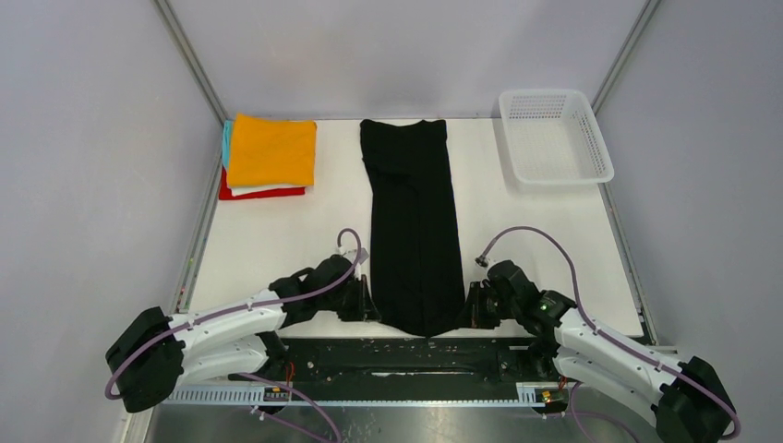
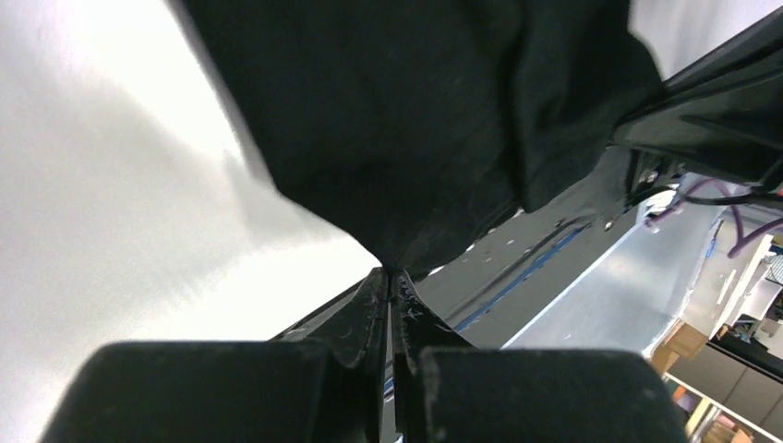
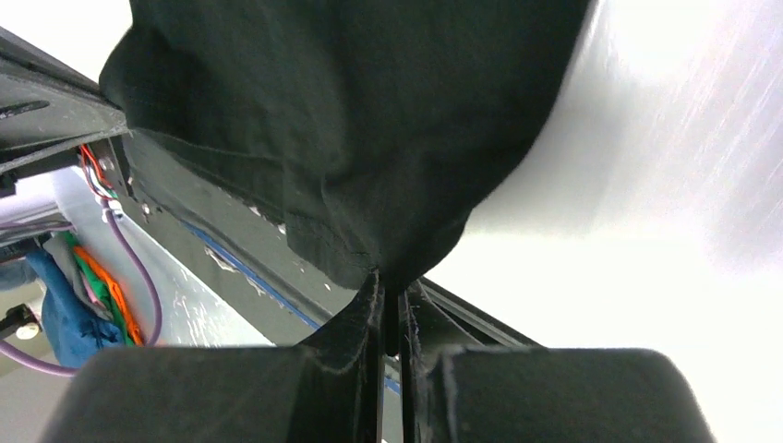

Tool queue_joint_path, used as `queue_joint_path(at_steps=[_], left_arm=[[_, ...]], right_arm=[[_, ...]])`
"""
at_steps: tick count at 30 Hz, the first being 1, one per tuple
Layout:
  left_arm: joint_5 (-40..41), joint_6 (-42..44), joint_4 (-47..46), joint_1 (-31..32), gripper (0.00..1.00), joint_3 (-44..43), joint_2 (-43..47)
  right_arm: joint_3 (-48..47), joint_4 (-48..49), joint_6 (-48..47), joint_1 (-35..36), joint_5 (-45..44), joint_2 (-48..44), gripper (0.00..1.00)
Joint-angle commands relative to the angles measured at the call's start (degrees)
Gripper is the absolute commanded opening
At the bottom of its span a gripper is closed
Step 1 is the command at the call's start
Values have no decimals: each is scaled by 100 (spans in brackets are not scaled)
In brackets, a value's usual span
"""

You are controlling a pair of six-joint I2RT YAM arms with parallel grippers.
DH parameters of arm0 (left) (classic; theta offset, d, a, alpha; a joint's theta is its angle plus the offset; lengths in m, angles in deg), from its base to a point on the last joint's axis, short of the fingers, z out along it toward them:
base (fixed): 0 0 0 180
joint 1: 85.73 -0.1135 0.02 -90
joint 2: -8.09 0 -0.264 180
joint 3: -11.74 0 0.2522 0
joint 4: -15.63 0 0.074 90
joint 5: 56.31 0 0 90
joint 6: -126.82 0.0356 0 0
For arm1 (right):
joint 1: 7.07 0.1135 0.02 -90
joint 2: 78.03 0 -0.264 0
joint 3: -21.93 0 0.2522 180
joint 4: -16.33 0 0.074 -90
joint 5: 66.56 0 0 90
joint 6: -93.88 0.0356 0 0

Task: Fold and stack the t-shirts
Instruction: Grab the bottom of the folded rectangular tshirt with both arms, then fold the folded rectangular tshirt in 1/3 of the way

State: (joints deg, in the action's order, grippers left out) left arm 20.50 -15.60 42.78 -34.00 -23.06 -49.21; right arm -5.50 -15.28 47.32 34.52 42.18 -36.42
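Observation:
A black t-shirt [image 1: 413, 221], folded into a long narrow strip, lies down the middle of the white table. Its near end reaches the front edge. My left gripper [image 1: 371, 305] is shut on that end's left corner; the left wrist view shows the black cloth [image 2: 406, 129] pinched at the gripper's [image 2: 392, 275] tips. My right gripper [image 1: 469, 314] is shut on the right corner, the cloth [image 3: 369, 120] caught between its [image 3: 390, 281] tips. A stack of folded t-shirts sits at the back left: orange [image 1: 271, 150] on top, white, red [image 1: 263, 193] and teal [image 1: 226, 141] edges showing below.
A white mesh basket [image 1: 554, 136] stands at the back right corner. Metal frame posts and grey walls enclose the table. A black rail [image 1: 406, 355] runs along the near edge between the arm bases.

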Motion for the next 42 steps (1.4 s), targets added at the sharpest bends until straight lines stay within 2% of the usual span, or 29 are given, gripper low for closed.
queue_joint_path(at_steps=[1,7,10,16,25,32,37,42], left_arm=[[425,440,-357,-145,0,-700,-160],[655,760,-788,-1058,0,-1345,-703],[646,987,-775,-1437,0,-1804,-1049],[676,1367,-638,-2092,0,-2742,-2003],[266,1604,-787,-2781,0,-4113,-3562],[114,1766,-555,-3040,0,-5061,-4648],[55,1832,-352,-3136,0,-5670,-5235],[24,1765,-240,-3235,0,-6142,-5703]], right_arm=[[-528,438,-12,47,-579,287,2],[-1572,502,-224,-45,-1970,1097,0],[-2098,552,-224,-214,-2290,1623,0],[-3087,866,-412,-1017,-1900,2777,0],[-4514,1113,-918,-1617,-1060,4519,0],[-5371,1130,-1036,-1940,-1035,5466,3],[-5827,1172,-1074,-2099,-924,6088,9],[-6348,1241,-1055,-2272,-800,6760,10]])
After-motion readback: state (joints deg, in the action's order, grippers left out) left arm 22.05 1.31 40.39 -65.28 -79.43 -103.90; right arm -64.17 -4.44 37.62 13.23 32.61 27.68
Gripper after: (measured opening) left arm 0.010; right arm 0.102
